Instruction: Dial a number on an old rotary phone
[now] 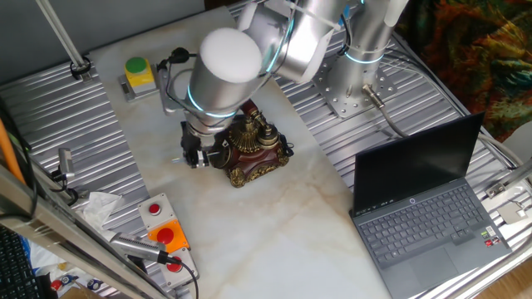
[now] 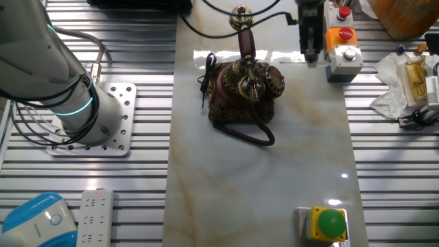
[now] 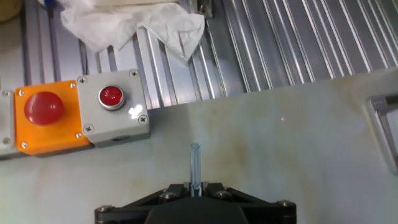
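The small dark red rotary phone with brass-gold trim and feet (image 2: 243, 96) is sitting on the pale marble tabletop (image 2: 274, 185), its red-and-brass handset (image 2: 245, 42) lying on the cradle and a black cord (image 2: 255, 134) looping off its base. The robot's black two-finger gripper (image 1: 196, 151) is hanging just beside the phone rather than over it. In the hand view the fingers are pressing together on a thin clear rod (image 3: 195, 165), which is held level above bare marble; the phone is not showing there at all. So the dial seems to be lying off to one side of the rod tip, and I judge the hand needs to shift sideways over the phone. Beyond the rod sit a grey box with a red button (image 3: 112, 106) and an orange box with a red mushroom button (image 3: 45, 115).
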Robot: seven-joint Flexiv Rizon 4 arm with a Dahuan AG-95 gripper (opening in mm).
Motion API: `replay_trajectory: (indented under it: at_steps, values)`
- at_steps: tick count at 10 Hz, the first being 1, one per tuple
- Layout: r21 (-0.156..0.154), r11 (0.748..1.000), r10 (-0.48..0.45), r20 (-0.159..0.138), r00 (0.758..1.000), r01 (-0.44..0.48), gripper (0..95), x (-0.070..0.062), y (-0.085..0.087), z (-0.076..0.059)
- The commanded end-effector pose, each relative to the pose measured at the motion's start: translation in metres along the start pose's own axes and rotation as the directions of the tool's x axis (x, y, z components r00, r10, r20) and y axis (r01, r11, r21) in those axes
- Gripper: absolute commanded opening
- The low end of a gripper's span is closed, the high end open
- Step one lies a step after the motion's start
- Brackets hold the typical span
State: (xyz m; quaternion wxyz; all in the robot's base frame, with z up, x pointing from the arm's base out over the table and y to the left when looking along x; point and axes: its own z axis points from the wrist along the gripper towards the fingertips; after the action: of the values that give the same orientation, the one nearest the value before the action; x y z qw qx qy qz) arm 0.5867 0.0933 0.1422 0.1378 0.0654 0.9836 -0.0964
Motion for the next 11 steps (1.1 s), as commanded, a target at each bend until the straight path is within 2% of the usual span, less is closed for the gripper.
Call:
replay_trajectory:
  at_steps: [1,4,10,11]
  values:
    - [-0.016,0.997,-0.07,-0.071,0.995,0.069,0.0,0.001,0.0009,-0.0018]
    - [-0.049,0.993,-0.113,-0.071,0.991,0.109,0.0,0.001,0.0009,-0.0018]
    - [-0.07,0.991,-0.121,-0.078,0.99,0.116,0.0,0.001,0.0009,-0.0018]
    - [-0.092,0.99,-0.119,-0.079,0.99,0.111,0.0,0.001,0.0009,-0.0018]
